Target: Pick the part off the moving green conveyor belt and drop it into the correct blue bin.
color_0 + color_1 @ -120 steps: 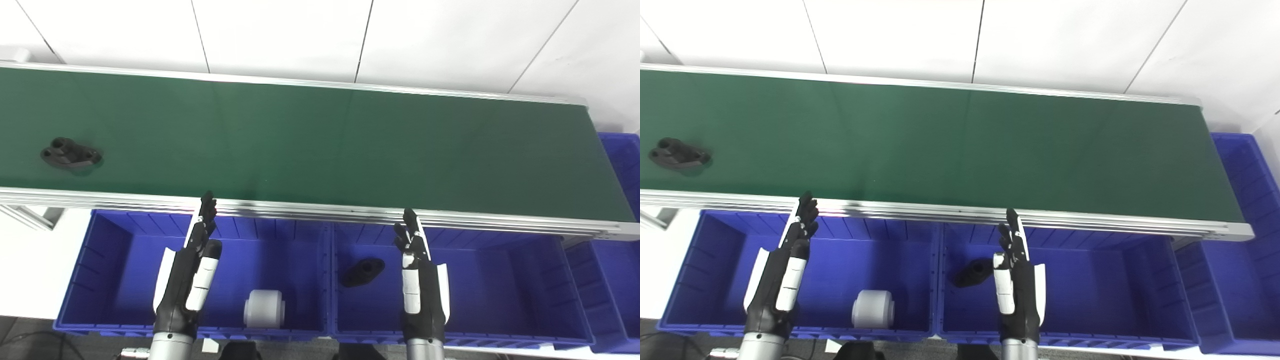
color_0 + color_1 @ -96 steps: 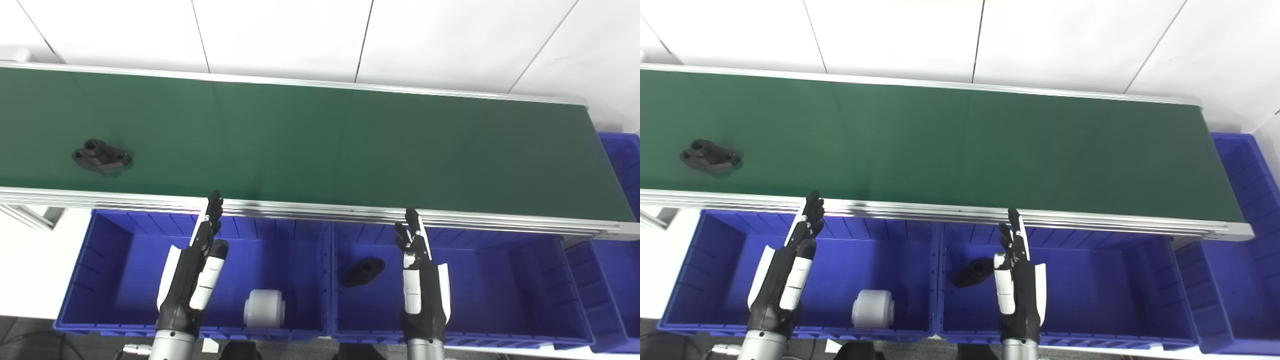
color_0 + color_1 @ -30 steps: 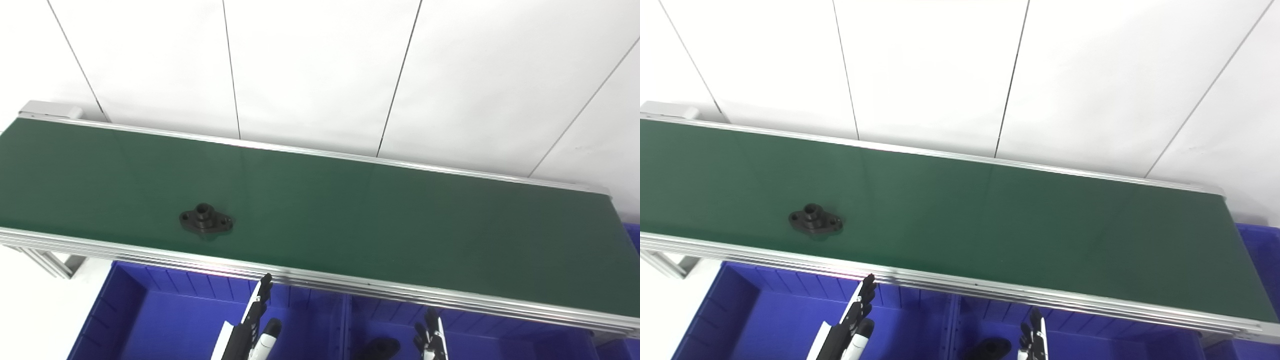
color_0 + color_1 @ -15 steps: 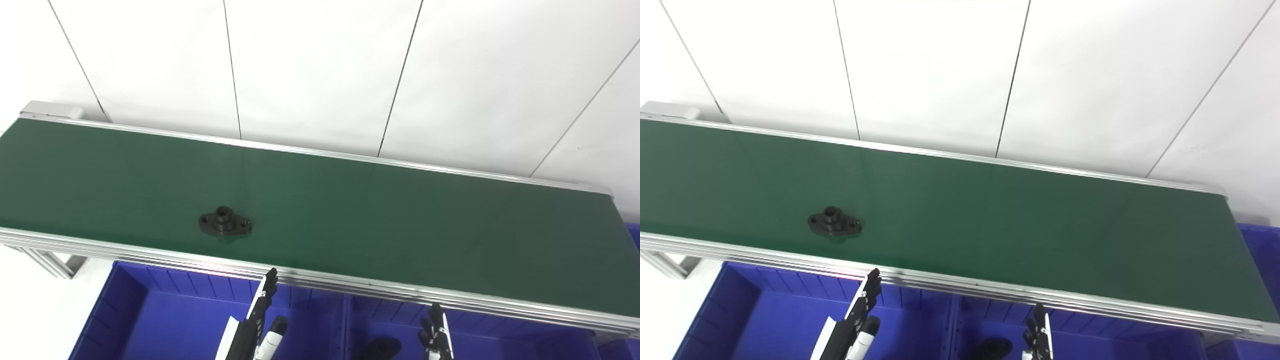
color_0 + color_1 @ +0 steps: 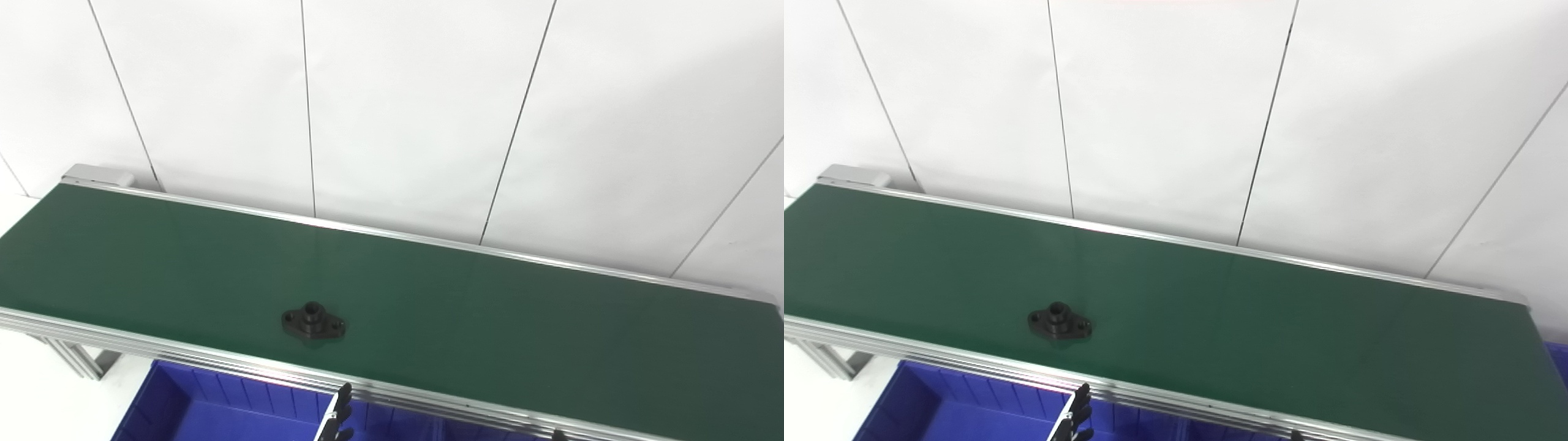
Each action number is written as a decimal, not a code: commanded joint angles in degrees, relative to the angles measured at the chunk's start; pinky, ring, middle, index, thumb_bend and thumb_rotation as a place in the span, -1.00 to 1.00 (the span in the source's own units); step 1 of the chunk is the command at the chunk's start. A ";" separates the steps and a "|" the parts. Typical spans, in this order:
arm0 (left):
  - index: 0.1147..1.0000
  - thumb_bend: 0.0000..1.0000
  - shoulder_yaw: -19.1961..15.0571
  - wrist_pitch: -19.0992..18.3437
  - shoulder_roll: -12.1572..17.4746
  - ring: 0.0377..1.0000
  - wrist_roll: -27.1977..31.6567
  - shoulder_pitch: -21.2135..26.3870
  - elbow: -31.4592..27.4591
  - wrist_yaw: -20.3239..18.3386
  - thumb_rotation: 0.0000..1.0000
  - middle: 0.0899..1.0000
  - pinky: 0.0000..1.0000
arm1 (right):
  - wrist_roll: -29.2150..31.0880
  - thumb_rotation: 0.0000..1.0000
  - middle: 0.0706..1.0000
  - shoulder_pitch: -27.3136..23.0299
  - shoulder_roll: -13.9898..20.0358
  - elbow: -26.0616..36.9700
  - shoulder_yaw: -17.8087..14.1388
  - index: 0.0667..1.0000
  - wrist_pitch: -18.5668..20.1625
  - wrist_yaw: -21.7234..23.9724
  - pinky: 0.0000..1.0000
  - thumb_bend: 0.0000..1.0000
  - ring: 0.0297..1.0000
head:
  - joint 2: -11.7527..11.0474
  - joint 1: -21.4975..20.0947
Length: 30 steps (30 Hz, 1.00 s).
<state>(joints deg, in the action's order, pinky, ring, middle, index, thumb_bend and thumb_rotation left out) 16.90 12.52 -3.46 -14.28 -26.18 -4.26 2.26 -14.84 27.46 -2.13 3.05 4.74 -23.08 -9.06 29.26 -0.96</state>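
Note:
A black flange part [image 5: 313,323] with a raised hub and two ears lies flat on the green conveyor belt [image 5: 490,318], near its front rail and left of the middle. Only the straight, spread fingertips of my left hand [image 5: 339,419] rise from the bottom edge, below the rail and a little right of the part, holding nothing. Just a dark tip of my right hand [image 5: 558,435] shows at the bottom edge, far to the part's right. The back walls of two blue bins appear under the rail; part of the left bin's inside is in view.
The belt's aluminium front rail [image 5: 184,352] runs between my hands and the part. A metal frame leg [image 5: 73,358] stands at the lower left. Behind the belt is a white panelled wall [image 5: 398,122].
The camera has tilted up, so the belt and bins sit lower in the picture and my hands have nearly left the bottom edge. The black part has ridden the belt to the right.

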 commanded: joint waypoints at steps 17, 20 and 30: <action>1.00 0.26 1.42 -0.77 -1.00 0.95 -0.85 0.62 -4.66 -0.53 0.86 1.00 0.85 | -34.22 -0.29 0.55 -16.36 2.84 15.63 4.84 0.67 18.39 9.59 -0.14 0.96 0.20 | 4.34 -2.52; 1.00 0.26 1.49 -0.99 -1.01 0.95 -0.69 0.48 -5.08 -0.56 0.89 1.00 0.84 | -37.80 -0.33 0.50 -19.46 3.11 15.01 6.29 0.65 21.55 11.86 -0.18 0.89 0.09 | 5.22 -2.92; 1.00 0.28 1.96 -2.75 -1.24 0.95 -0.09 -0.05 -7.26 -1.17 0.93 1.00 0.91 | -45.53 -0.48 0.42 -30.60 4.58 5.45 11.04 0.49 27.34 15.37 -0.23 0.85 0.04 | 7.00 -3.75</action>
<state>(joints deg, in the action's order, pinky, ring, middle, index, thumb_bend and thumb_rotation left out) 17.60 9.51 -3.26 -14.74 -26.19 -9.47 1.36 -59.55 -1.08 2.74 7.87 15.18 2.50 6.12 36.30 -4.75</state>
